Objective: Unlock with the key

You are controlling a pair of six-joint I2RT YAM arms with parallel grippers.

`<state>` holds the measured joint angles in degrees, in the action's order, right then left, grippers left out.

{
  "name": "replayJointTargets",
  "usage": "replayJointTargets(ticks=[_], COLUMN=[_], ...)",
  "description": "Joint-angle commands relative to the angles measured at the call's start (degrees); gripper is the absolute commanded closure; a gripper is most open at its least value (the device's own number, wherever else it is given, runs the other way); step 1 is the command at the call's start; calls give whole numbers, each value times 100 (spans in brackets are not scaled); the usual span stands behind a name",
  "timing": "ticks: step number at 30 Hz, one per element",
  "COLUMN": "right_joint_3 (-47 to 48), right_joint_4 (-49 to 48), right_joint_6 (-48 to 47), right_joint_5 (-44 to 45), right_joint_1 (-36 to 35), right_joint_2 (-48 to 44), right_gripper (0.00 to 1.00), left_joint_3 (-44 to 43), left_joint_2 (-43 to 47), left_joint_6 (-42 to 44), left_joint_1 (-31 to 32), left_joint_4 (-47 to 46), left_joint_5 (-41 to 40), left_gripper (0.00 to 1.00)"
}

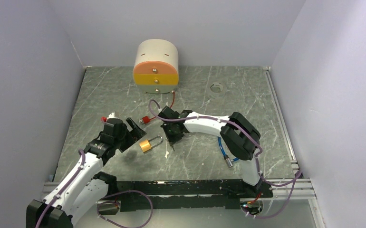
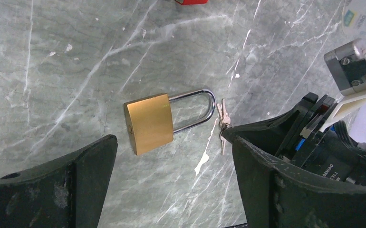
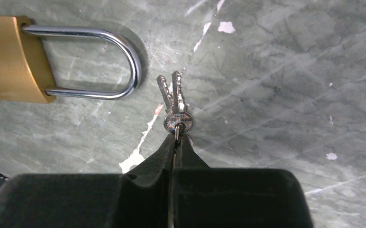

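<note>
A brass padlock [image 1: 146,145] with a closed steel shackle lies flat on the table; it also shows in the left wrist view [image 2: 149,122] and the right wrist view [image 3: 11,61]. Three small keys [image 3: 174,102] on a ring lie just right of the shackle, two blades pointing away from my right gripper. My right gripper [image 3: 176,137] is shut on the key ring. It shows in the top view [image 1: 173,138] and in the left wrist view [image 2: 231,135], where the keys [image 2: 222,119] show too. My left gripper [image 1: 136,129] is open, above the table just left of the padlock, holding nothing [image 2: 171,190].
A cream cylinder with an orange and yellow face [image 1: 156,62] stands at the back, a red cord [image 1: 171,101] running from it to a red tag [image 1: 145,119]. A grey ring [image 1: 216,88] lies back right. White walls enclose the table; a rail [image 1: 285,183] runs along the near edge.
</note>
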<state>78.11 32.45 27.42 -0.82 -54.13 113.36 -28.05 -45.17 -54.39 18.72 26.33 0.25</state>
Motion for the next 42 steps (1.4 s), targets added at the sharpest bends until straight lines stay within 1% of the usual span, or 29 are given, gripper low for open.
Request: replayJointTargets(ticks=[1, 5, 7, 9, 13, 15, 21, 24, 26, 29, 31, 33, 34, 36, 37, 38, 39, 40, 42], right_joint_3=[-178, -361, -440, -451, -414, -454, -501, -473, -462, -626, -788, -939, -998, -1048, -1051, -1070, -1096, -1130, -1203], right_joint_4=[-455, -858, -1066, -1141, -1189, -1264, -1363, -1351, -1308, -1508, -1739, -1982, -2083, -2188, -2255, -2335, -2464, -2610, -2952], right_joint_6=[186, 540, 767, 914, 1122, 1216, 1280, 1181, 1035, 733, 590, 512, 497, 470, 468, 496, 529, 580, 651], right_joint_5=[-337, -1197, -1733, -1975, -2422, -2611, -2909, -2973, -2955, -3093, -3241, -3296, -3242, -3011, -2857, -2736, -2654, -2585, -2531], right_joint_1=[135, 462, 632, 745, 931, 1007, 1104, 1099, 1105, 1105, 1114, 1115, 1115, 1109, 1114, 1115, 1115, 1115, 1107], right_joint_2=[-242, -499, -605, -677, -709, -702, -630, -649, -722, -990, -1282, -1581, -1722, -1978, -2080, -2169, -2245, -2323, -2456], right_gripper=[100, 100, 100, 100, 100, 100, 100, 100, 100, 100, 100, 100, 100, 100, 100, 100, 100, 100, 100], left_joint_3=[64, 212, 424, 635, 1180, 1296, 1191, 937, 712, 656, 648, 517, 333, -211, -625, -898, -1133, -1273, -1348], left_joint_2=[89, 156, 187, 184, -48, -273, -1082, -1430, -1566, -1629, -1566, -1483, -1428, -1345, -1349, -1395, -1474, -1606, -1765], left_joint_6=[-61, 101, 207, 256, 291, 361, 733, 876, 881, 685, 395, -101, -347, -783, -971, -1185, -1418, -1642, -2292], left_joint_1=[-9, -9, -9, -9, -12, -9, 0, 0, 0, 0, 0, -4, -10, -17, -41, -73, -138, -181, -202], left_joint_4=[-255, -754, -1236, -1780, -3157, -3615, -4351, -4410, -4323, -4669, -4782, -4538, -4156, -2727, -1986, -1293, -830, -523, -483], left_joint_5=[197, 746, 1219, 1708, 2566, 2954, 3287, 3350, 3398, 3639, 3723, 3583, 3455, 3040, 2851, 2763, 2824, 3075, 3450], left_gripper=[6, 6, 6, 6, 15, 17, 20, 20, 19, 17, 12, 8, 7, 6, 6, 6, 6, 6, 6])
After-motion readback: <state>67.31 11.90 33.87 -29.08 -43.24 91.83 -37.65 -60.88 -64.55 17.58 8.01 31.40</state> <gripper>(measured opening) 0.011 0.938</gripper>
